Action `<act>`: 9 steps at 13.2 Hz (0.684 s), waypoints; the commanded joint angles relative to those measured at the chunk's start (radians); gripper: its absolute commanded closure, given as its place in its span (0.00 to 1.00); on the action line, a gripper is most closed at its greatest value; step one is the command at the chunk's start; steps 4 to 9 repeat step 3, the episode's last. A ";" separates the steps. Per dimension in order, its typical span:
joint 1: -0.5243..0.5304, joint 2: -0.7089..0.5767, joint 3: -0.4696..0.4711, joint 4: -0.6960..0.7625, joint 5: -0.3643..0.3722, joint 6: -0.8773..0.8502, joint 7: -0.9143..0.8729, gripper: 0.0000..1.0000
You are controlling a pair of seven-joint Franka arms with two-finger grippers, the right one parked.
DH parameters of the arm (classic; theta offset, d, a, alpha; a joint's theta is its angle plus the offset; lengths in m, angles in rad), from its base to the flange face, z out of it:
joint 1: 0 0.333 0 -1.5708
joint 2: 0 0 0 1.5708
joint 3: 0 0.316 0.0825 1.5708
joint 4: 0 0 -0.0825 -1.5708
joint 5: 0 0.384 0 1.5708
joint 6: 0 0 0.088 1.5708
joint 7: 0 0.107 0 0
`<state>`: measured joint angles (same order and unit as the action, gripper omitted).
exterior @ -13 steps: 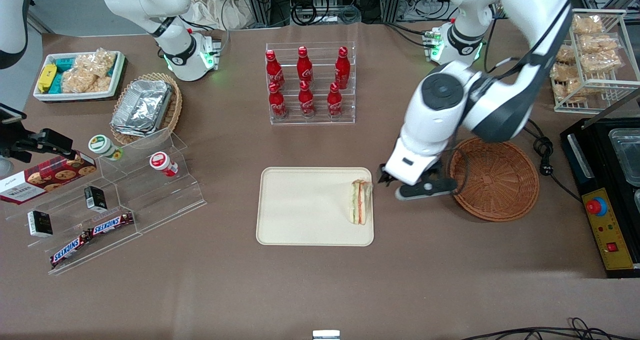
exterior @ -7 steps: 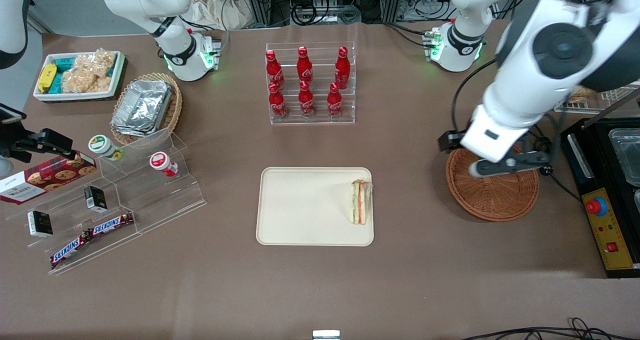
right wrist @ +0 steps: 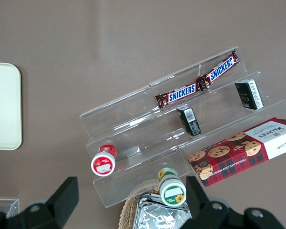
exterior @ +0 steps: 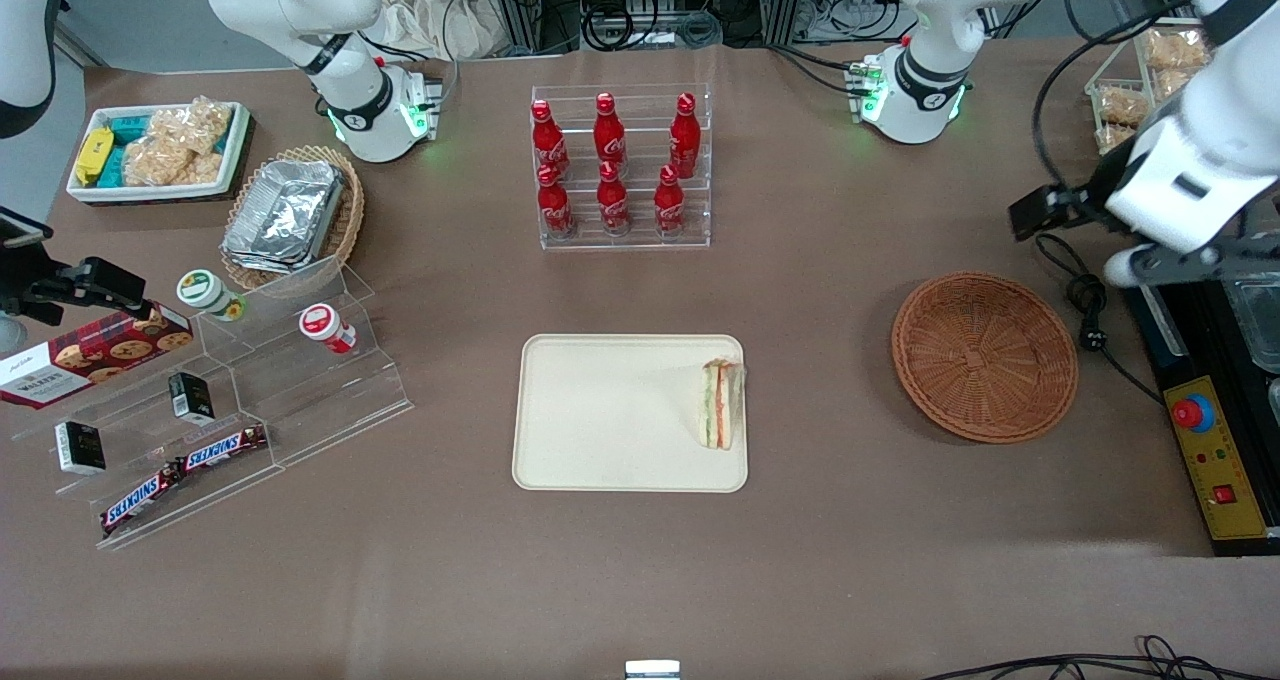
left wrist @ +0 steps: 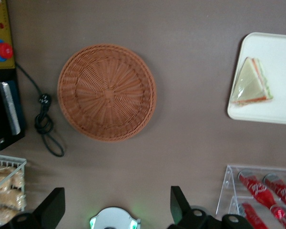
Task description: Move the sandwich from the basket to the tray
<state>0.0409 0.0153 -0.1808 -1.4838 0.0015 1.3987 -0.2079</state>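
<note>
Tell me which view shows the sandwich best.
Left wrist view: the sandwich shows largest, whole on the tray. Front view shows it smaller; right wrist view misses it. The open end effector is high, away from the basket.

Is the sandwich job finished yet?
It looks finished. The sandwich lies on the tray, at the edge nearest the basket, which holds nothing. The gripper is high above the table near the working arm's end, fingers open and holding nothing. Nothing seems left to move.
</note>
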 commanded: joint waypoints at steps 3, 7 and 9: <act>-0.035 -0.037 0.040 -0.033 -0.015 -0.004 0.030 0.01; -0.035 -0.037 0.040 -0.033 -0.015 -0.004 0.030 0.01; -0.035 -0.037 0.040 -0.033 -0.015 -0.004 0.030 0.01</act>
